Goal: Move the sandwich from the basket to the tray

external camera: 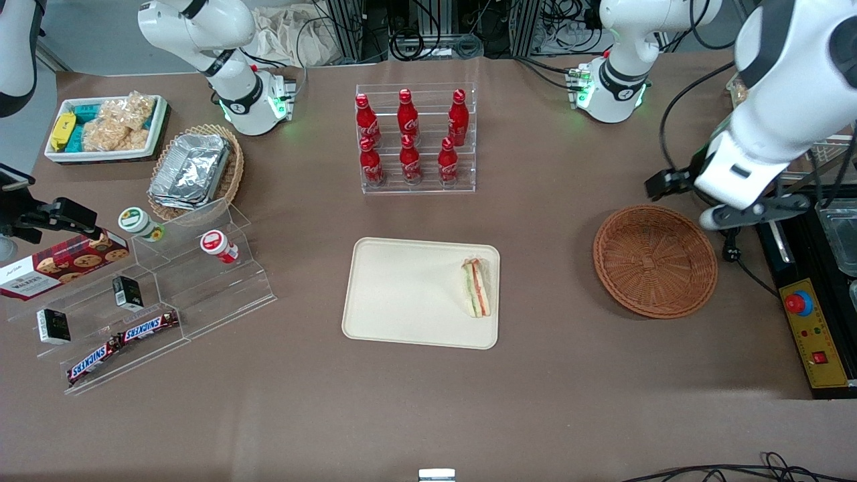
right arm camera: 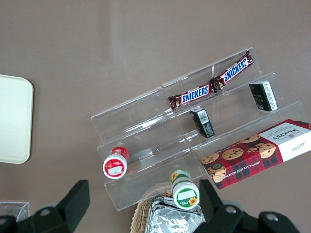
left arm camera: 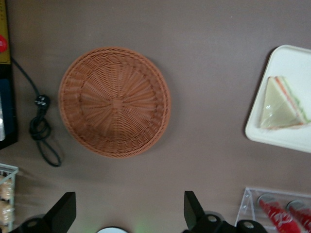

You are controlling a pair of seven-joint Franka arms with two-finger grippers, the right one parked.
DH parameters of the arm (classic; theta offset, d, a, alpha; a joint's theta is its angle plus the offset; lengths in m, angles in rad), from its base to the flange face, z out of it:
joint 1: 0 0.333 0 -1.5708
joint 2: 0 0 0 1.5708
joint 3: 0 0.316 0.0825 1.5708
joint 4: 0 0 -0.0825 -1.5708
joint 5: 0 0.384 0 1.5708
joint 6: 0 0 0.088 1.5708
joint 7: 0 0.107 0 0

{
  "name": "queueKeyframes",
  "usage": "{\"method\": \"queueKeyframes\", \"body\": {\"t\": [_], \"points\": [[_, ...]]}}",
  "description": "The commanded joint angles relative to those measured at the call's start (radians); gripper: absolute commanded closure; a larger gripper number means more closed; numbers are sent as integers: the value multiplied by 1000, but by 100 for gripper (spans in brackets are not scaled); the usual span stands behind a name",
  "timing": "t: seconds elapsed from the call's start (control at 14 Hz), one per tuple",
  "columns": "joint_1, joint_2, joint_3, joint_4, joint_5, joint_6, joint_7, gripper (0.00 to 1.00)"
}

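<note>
Soft bread makes the sandwich [external camera: 476, 288], lying on the tray [external camera: 402, 294], light and squashable, best pinched gently across its flat faces, while the claw [left arm camera: 129, 213] hangs spread apart, empty, above the counter [external camera: 535, 402] near the basket [external camera: 655, 260].

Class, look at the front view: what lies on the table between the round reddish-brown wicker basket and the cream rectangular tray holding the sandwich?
Nothing: between the round reddish-brown wicker basket and the cream rectangular tray there is only bare brown tabletop; the left wrist view agrees. The open gripper hovers above the table beside the basket.

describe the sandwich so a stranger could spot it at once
Find the cream tray in front of the cola rack. The sandwich lies on it, at the edge nearest the empty basket, where the open claw hovers. It is the tray's only item.
</note>
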Motion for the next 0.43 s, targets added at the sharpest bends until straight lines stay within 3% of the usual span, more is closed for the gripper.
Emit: {"method": "queueKeyframes", "body": {"t": [0.0,0.36], "points": [[-55,-85,110,-50,-20,-18,106,0],[-50,-33,112,59,-20,-55,117,0]]}}
